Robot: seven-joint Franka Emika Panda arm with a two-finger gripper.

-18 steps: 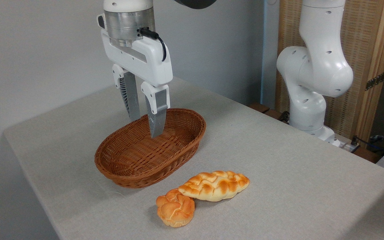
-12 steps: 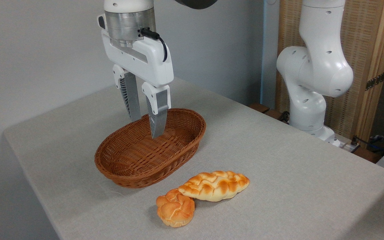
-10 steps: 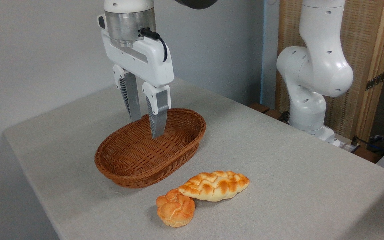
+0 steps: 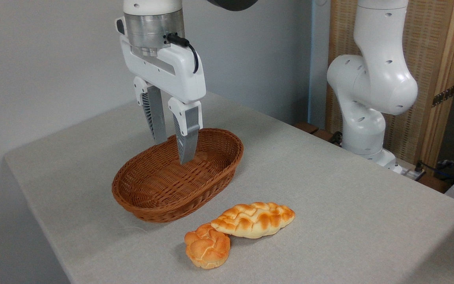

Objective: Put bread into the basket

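Observation:
The bread [image 4: 253,220], a long braided golden loaf, lies on the grey cloth in front of and to the right of the basket [image 4: 148,205]. The basket is oval, reddish-brown wicker, and holds nothing. My gripper [image 4: 172,152] hangs above the basket's far half, fingers pointing down with a wide gap between them and nothing held. It is well left of and behind the bread.
A small round knotted bun [image 4: 207,250] touches the loaf's left end. The arm's white base [image 4: 369,102] stands at the table's far right edge. Cables [image 4: 443,169] lie beyond that edge. The table's front-left edge drops off close to the basket.
The gripper has not moved; its fingers stay as they were. Bread, bun and basket have not moved.

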